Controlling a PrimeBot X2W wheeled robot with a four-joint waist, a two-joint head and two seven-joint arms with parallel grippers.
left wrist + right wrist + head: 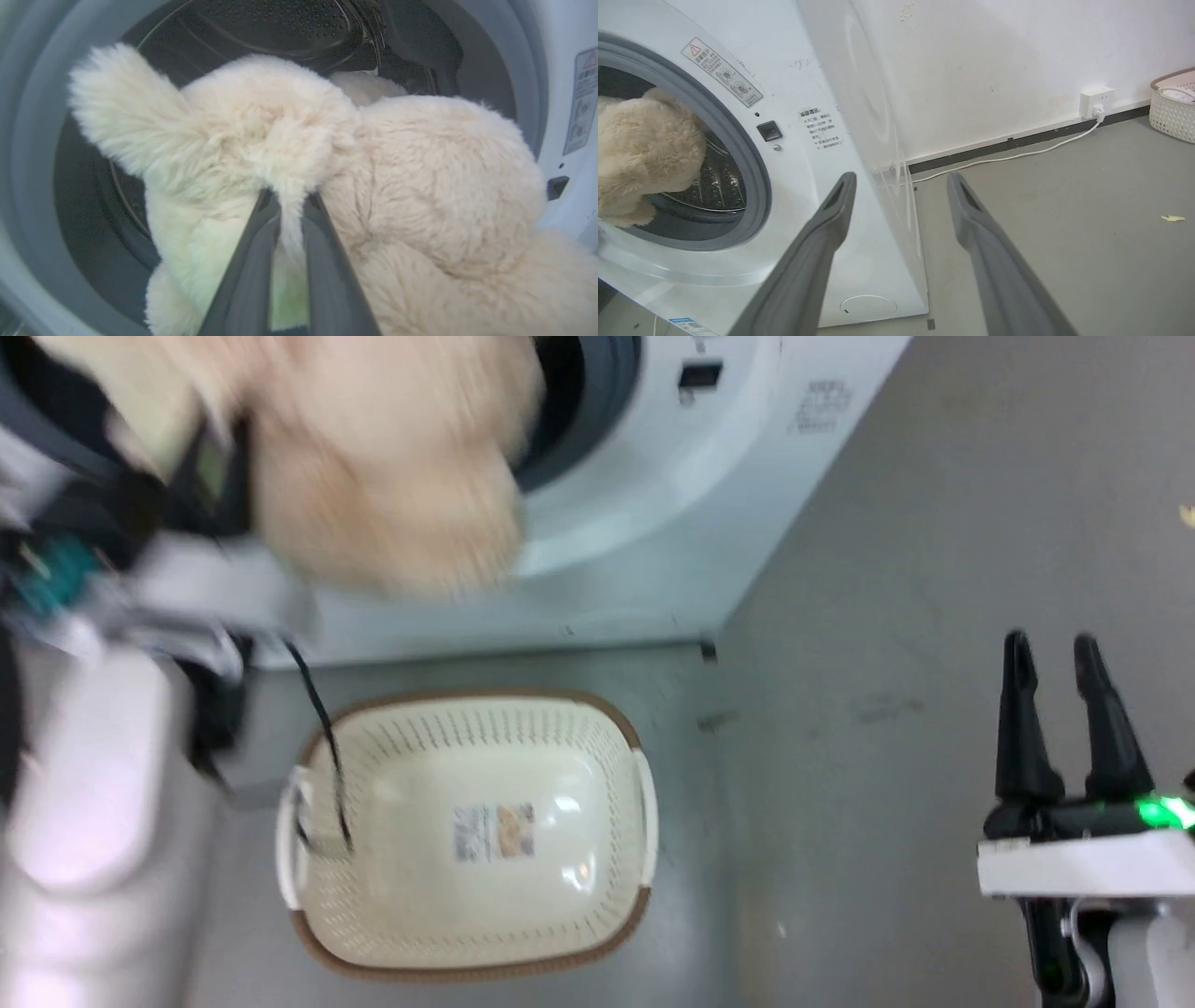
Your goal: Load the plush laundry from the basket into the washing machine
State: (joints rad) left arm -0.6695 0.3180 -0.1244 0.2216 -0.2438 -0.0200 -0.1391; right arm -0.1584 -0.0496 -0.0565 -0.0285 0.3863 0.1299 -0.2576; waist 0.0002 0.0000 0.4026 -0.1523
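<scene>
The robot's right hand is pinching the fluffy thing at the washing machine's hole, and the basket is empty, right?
No, the left gripper pinches the plush laundry, as the left wrist view shows; the right gripper is open. It is at the opening of the washing machine, and the basket is empty.

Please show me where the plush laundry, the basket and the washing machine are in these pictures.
plush laundry [420, 186]: left wrist view, on its large right lobe.
basket [523, 723]: head view, on its far perforated wall.
washing machine [780, 42]: right wrist view, on its white front panel.
</scene>
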